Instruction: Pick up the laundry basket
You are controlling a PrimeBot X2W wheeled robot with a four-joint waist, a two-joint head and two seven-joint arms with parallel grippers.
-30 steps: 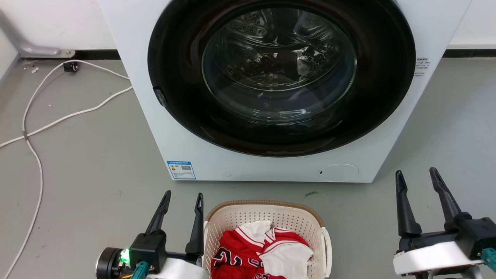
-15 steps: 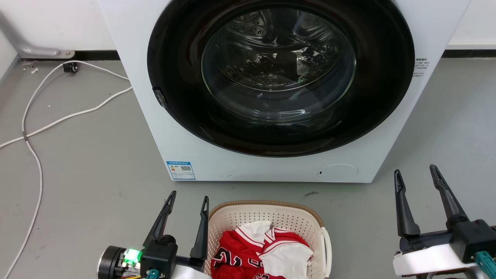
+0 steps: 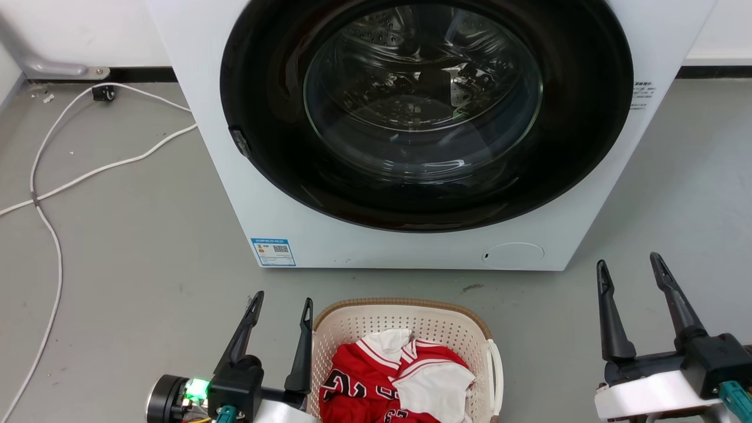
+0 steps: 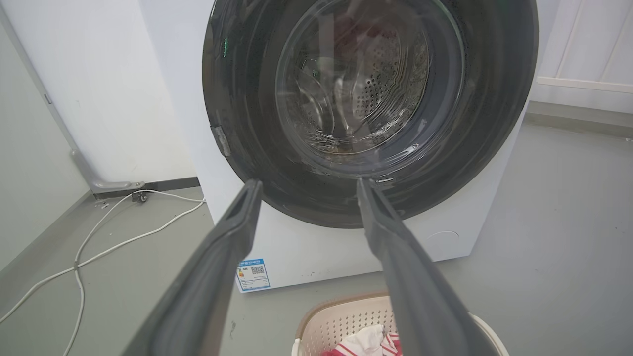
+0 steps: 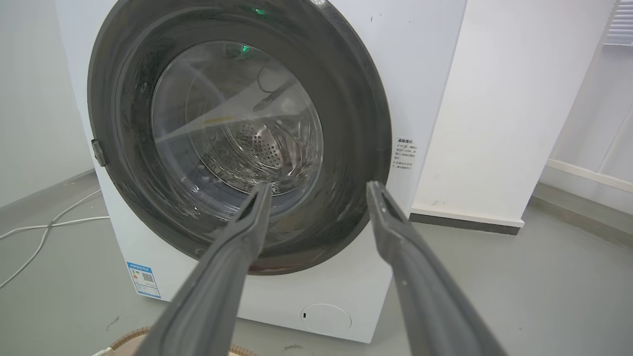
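Laundry basket (image 3: 352,332), head view: sitting on the grey floor just right of the left gripper (image 3: 282,297), whose fingers are standing apart, gripping nothing. The inner finger is lying just beside the brown rim; contact cannot be told. Red-and-white jersey (image 3: 364,382) is lying inside. Right gripper (image 3: 628,259), fingers spread and empty, is hovering well right of the basket, bare floor between. Washing machine (image 3: 264,235) is standing ahead of both grippers; its blue sticker (image 3: 273,252) is too small to read. White cable (image 3: 34,198) is trailing far left of the left gripper.

Left wrist view: the basket's rim is showing under the right-hand finger.

Right wrist view: a sliver of rim is showing lower left of the fingers; side label (image 5: 405,153) unreadable.
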